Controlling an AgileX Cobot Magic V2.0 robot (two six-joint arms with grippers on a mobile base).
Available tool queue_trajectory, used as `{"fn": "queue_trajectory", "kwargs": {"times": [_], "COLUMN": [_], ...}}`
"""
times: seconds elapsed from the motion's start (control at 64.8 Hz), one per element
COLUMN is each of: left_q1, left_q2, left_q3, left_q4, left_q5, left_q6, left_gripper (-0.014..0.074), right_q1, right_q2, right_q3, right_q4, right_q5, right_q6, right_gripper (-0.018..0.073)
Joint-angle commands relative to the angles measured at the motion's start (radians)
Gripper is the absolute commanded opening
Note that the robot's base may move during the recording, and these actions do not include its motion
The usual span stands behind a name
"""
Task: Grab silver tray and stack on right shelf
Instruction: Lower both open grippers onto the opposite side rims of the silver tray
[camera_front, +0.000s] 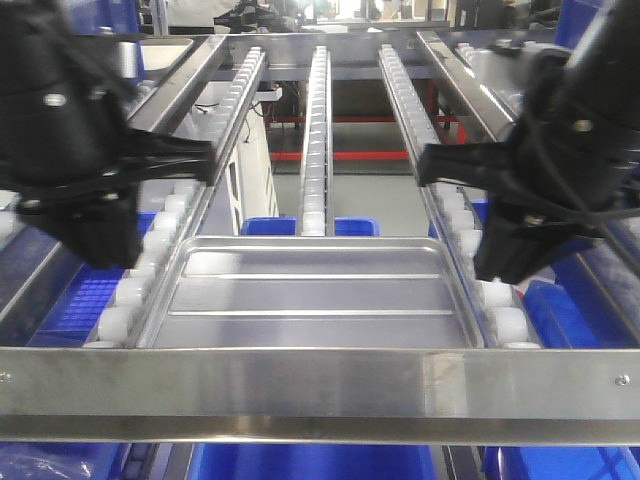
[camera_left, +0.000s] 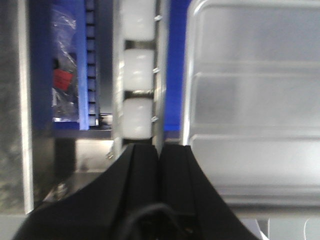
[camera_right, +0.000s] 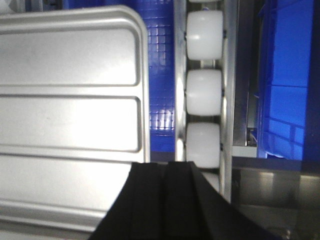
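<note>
Silver tray (camera_front: 310, 295) lies flat at the low front end of a roller rack (camera_front: 317, 120), its near rim just behind the flat front bar (camera_front: 320, 385). It sits between the two claws and below them, and neither claw touches it.

Materials and shapes:
- The tray is shiny sheet metal, rectangular with rounded corners and a raised rim. Two long ridges run across its base.
- The rack has steel rails carrying white plastic rollers (camera_right: 204, 90). The front bar is brushed stainless, and one screw shows near each end.
- Blue plastic bins (camera_front: 310, 226) with gridded walls stand beneath the rack.

Claws:
- The left gripper (camera_front: 203, 160) is black, with its fingers pressed together and nothing between them. In the left wrist view the fingertips point along the left roller rail (camera_left: 137, 65), with the tray's rim just to their right.
- The right gripper (camera_front: 428, 165) is likewise closed and empty. In the right wrist view its tips point at the right roller rail, with the tray just to their left.
- Contact between fingertips and rollers cannot be determined.
</note>
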Motion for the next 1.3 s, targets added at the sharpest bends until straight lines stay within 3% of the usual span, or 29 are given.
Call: {"fn": "queue_trajectory", "kwargs": {"times": [0.0, 0.154, 0.262, 0.447, 1.28], "left_q1": [-0.007, -0.007, -0.007, -0.007, -0.007], "left_q2": [0.011, 0.055, 0.064, 0.066, 0.066], "left_q3": [-0.074, -0.114, -0.116, -0.116, -0.116], "left_q4": [-0.006, -0.081, -0.088, -0.093, -0.081], "left_q5": [0.005, 0.007, 0.013, 0.012, 0.012], "left_q6": [-0.012, 0.051, 0.056, 0.135, 0.134], "left_gripper": [-0.0092, -0.0091, -0.0091, -0.0091, -0.0091], "right_q1": [0.021, 0.072, 0.097, 0.096, 0.096], "right_q2": [0.0, 0.054, 0.063, 0.063, 0.063], "right_q3": [-0.088, -0.166, -0.169, -0.169, -0.169], "right_q4": [-0.121, -0.258, -0.252, -0.21, -0.21], "right_q5": [0.012, 0.08, 0.073, 0.075, 0.098], "right_q6": [0.1, 0.186, 0.186, 0.186, 0.186], "right_gripper": [0.0075, 0.0075, 0.0074, 0.0073, 0.0074]}}
